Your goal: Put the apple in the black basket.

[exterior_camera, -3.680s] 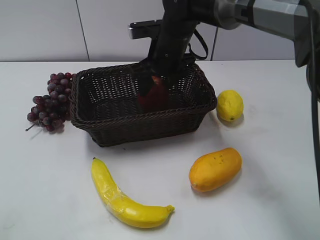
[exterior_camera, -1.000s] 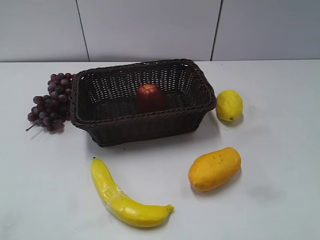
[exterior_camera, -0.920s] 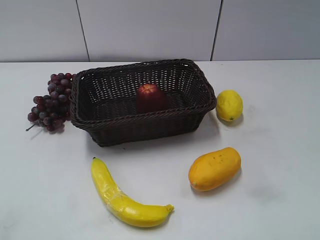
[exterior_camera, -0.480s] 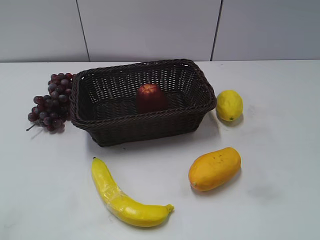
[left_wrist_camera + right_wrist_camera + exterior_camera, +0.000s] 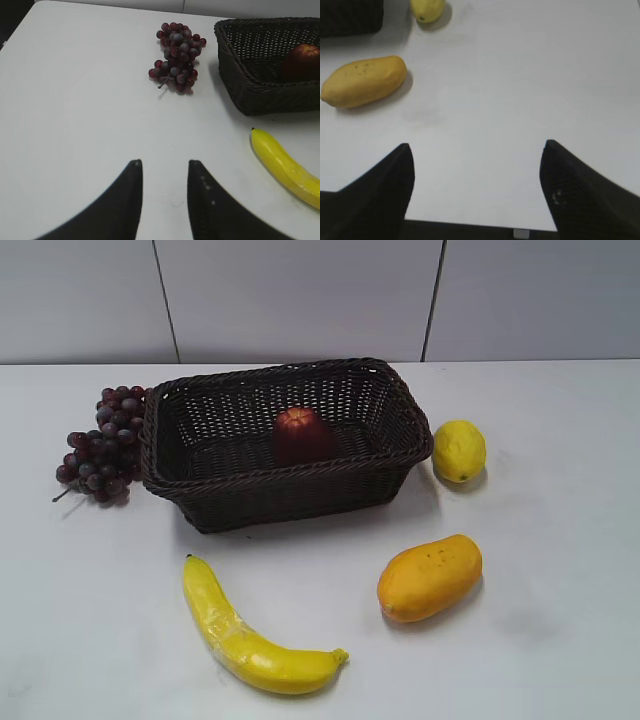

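Inside the black basket (image 5: 285,440), toward its right-centre, the apple (image 5: 300,434) sits upright on the woven floor with its lighter top showing, and nothing touches it. The left wrist view confirms this: the apple (image 5: 301,61) lies below the braided rim of the black basket (image 5: 235,65). By that, I judge the placing itself done, and the step in hand is only to keep both arms parked clear.

Neither arm shows in the exterior view. The left pincer (image 5: 164,192) hangs over bare white surface (image 5: 75,100), its fingers a narrow gap apart and holding nothing, well away from the grapes (image 5: 176,55) and the banana (image 5: 285,165). The right pincer (image 5: 476,185) is spread wide and empty over the surface, with the mango (image 5: 364,81) and the lemon (image 5: 427,8) ahead of it to the left.

To finish well, the arms should rest where they are, or draw back without sweeping low. The mango is the fruit closest to the right pincer and would roll if clipped, and a knock to the basket wall could shift the apple. There seems no reason to reach in again; the apple looks settled rather than leaning on the rim, so it should stay put.
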`<state>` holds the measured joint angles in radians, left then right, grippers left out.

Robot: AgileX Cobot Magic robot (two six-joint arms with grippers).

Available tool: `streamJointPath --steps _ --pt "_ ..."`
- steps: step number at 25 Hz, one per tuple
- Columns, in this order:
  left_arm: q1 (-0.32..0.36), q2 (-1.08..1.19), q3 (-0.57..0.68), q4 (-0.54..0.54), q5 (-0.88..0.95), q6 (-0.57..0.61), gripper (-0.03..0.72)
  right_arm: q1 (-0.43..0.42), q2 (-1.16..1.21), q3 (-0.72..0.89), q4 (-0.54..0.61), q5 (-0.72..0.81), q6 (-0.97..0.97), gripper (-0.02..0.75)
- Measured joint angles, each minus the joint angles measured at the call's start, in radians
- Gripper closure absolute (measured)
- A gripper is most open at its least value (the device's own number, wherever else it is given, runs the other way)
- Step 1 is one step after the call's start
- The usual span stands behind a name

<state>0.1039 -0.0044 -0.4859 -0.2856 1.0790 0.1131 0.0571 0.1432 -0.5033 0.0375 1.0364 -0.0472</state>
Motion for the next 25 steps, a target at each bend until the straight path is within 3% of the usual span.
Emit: streamJointPath --steps 5,25 --pt "0.0 0.0 0.0 0.0 0.0 0.0 0.454 0.0 -0.139 0.004 0.001 0.001 0.0 0.147" --pt "0.0 0.0 0.0 -0.002 -0.001 0.0 0.454 0.0 -0.147 0.006 0.0 0.001 0.002 0.148"
